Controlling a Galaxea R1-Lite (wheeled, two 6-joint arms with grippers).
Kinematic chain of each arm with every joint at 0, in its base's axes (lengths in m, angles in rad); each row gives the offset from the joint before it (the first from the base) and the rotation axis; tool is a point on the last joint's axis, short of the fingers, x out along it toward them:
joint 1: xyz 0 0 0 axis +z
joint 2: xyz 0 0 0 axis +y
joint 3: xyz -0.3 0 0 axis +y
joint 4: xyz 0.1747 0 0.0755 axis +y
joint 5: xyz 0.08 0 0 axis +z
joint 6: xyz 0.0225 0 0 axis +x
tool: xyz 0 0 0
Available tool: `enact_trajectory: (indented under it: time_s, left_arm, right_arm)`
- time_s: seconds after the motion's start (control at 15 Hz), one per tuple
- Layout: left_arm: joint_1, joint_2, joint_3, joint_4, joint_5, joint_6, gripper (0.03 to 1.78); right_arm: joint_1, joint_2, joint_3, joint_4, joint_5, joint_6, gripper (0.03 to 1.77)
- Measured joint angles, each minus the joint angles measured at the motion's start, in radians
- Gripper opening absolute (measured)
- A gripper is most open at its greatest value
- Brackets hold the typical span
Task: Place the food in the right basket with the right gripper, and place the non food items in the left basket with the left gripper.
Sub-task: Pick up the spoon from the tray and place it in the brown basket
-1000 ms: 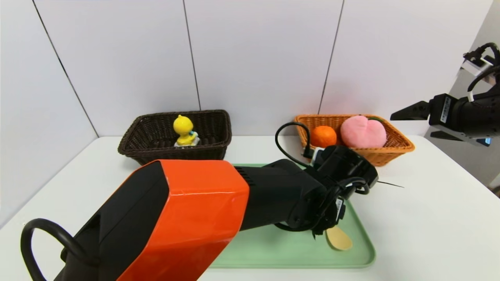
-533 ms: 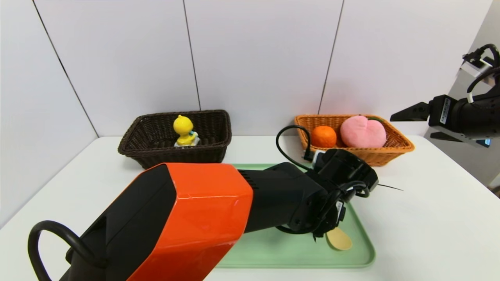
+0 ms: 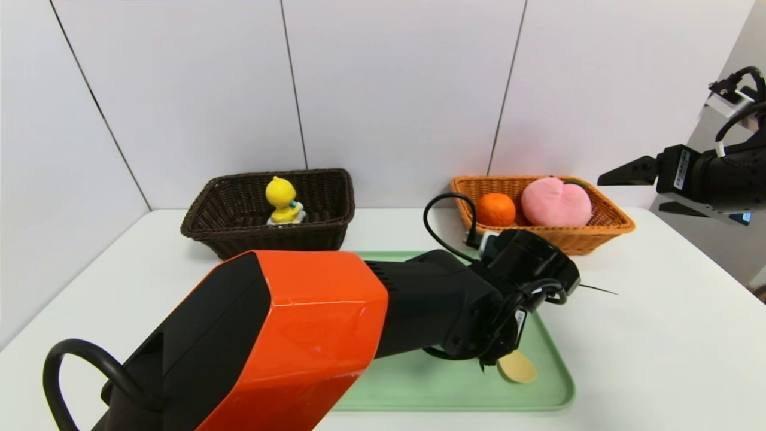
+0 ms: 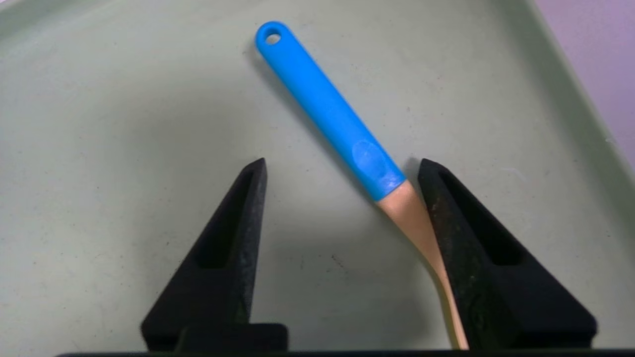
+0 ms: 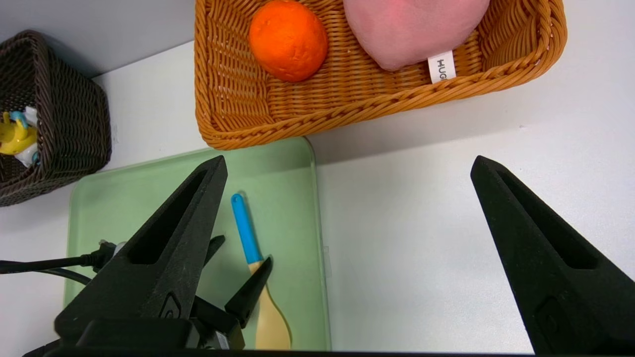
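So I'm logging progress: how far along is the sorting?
Done: round orange fruit and pink plush peach in the orange-tan wicker basket; yellow duck toy in the dark brown wicker basket. In hand: left gripper straddles the blue-handled spoon on the green tray. Left: basket it.

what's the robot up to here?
It is sorting things into two baskets. The left gripper is down on the green tray, its fingers either side of the blue-handled spoon, one finger against the neck; the spoon lies flat. The right gripper hangs open, off to the side above the table. The duck toy sits in the dark basket; the orange and plush peach are in the tan basket.
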Motion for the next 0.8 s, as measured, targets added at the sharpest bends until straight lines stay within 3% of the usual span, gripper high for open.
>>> enact_trajectory:
  time_s: [0.2, 0.33, 0.8]
  left_arm:
    - [0.0, -0.003, 0.0, 0.003, 0.0, 0.0, 0.76]
    - [0.001, -0.007, 0.0, 0.006, -0.001, 0.0, 0.06]
    - [0.011, -0.058, 0.0, 0.028, 0.017, 0.004, 0.06]
  right_arm:
    - [0.0, 0.0, 0.0, 0.0, 0.0, 0.0, 1.7]
    - [0.0, 0.0, 0.0, 0.0, 0.0, -0.001, 1.7]
    - [0.004, 0.0, 0.0, 0.0, 0.0, 0.0, 1.7]
